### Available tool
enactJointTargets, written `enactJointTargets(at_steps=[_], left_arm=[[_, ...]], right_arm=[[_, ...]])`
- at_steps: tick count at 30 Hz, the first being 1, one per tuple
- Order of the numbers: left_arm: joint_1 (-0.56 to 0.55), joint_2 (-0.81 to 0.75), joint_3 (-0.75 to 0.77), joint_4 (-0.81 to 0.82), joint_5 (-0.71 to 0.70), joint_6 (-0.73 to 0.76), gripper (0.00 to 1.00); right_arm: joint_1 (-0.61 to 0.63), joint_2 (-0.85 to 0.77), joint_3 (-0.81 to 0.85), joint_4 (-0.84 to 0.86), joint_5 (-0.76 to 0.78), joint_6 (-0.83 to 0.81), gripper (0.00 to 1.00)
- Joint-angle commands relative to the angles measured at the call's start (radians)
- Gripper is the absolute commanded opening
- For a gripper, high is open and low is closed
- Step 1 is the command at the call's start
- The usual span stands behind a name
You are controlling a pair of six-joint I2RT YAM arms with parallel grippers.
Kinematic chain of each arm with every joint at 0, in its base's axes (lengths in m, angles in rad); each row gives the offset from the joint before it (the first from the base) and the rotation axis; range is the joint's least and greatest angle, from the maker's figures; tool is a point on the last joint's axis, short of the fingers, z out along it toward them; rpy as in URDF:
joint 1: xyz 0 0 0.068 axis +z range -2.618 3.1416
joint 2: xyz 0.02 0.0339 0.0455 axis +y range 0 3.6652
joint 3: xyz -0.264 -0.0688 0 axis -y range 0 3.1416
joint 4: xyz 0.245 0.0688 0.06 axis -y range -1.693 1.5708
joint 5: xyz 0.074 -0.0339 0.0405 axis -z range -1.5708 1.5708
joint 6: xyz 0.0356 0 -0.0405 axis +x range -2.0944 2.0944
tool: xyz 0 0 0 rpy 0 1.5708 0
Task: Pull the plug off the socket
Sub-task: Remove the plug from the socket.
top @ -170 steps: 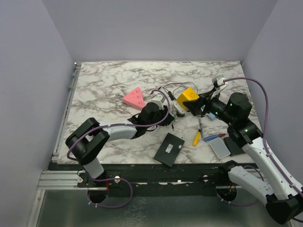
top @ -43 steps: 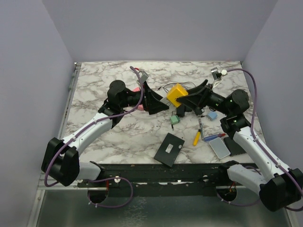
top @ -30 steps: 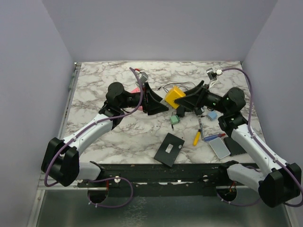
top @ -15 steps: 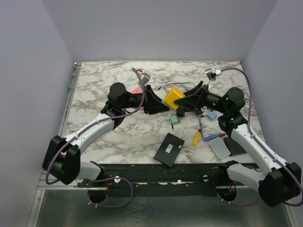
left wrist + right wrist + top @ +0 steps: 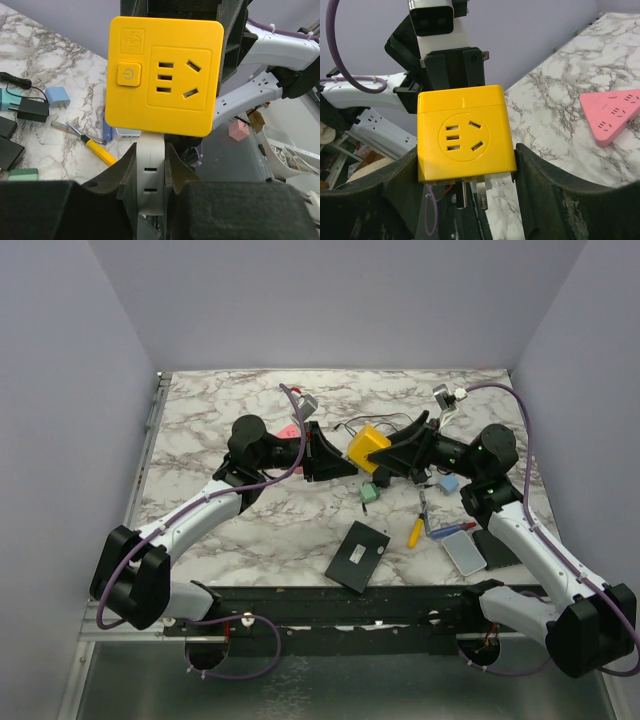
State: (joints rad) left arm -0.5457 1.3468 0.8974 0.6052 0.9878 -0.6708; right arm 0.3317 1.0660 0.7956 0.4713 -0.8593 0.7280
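Marble worktop [image 5: 220,410], both arms reaching in over its middle. Lying on it: black slab [image 5: 357,555] near the front edge, pink triangular strip [image 5: 612,117] further back. Right tool [image 5: 465,165] part open, clamped either side of the yellow cube socket [image 5: 462,132], holding it clear above the worktop. Left tool [image 5: 150,175] closed tight on the white plug [image 5: 150,152], which meets the socket's lower face; how deep it sits, cannot tell. Yellow-handled screwdriver [image 5: 415,532] lies right of the slab.
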Motion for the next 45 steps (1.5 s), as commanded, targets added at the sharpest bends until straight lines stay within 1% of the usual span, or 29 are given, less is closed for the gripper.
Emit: enactJointTargets(at_steps=[1, 14, 23, 25, 30, 32, 38, 45], left_arm=[[-0.013, -0.023, -0.014, 0.05, 0.035, 0.007, 0.0], [-0.02, -0.046, -0.026, 0.089, 0.043, -0.007, 0.0], [-0.022, -0.054, -0.031, 0.105, 0.04, -0.013, 0.0], [-0.022, -0.05, -0.036, 0.107, 0.031, -0.007, 0.0], [-0.015, 0.014, -0.037, 0.107, 0.045, -0.007, 0.0], [-0.003, 0.023, -0.039, 0.108, 0.037, -0.002, 0.0], [0.022, 0.034, -0.046, 0.108, 0.019, 0.003, 0.0], [0.027, 0.06, -0.05, 0.107, -0.005, 0.005, 0.0]], right_arm=[[-0.005, 0.009, 0.022, 0.0, 0.005, -0.027, 0.01], [-0.005, 0.021, 0.01, -0.142, 0.141, -0.14, 0.01], [-0.006, 0.039, 0.005, -0.148, 0.178, -0.147, 0.01], [-0.005, 0.042, 0.005, -0.127, 0.154, -0.137, 0.01], [-0.006, 0.035, 0.005, -0.017, 0.003, -0.104, 0.01], [-0.005, 0.019, 0.009, -0.01, -0.028, -0.107, 0.01], [-0.003, -0.026, 0.016, -0.022, -0.09, -0.127, 0.01], [0.003, -0.059, 0.01, 0.03, -0.108, -0.083, 0.01]])
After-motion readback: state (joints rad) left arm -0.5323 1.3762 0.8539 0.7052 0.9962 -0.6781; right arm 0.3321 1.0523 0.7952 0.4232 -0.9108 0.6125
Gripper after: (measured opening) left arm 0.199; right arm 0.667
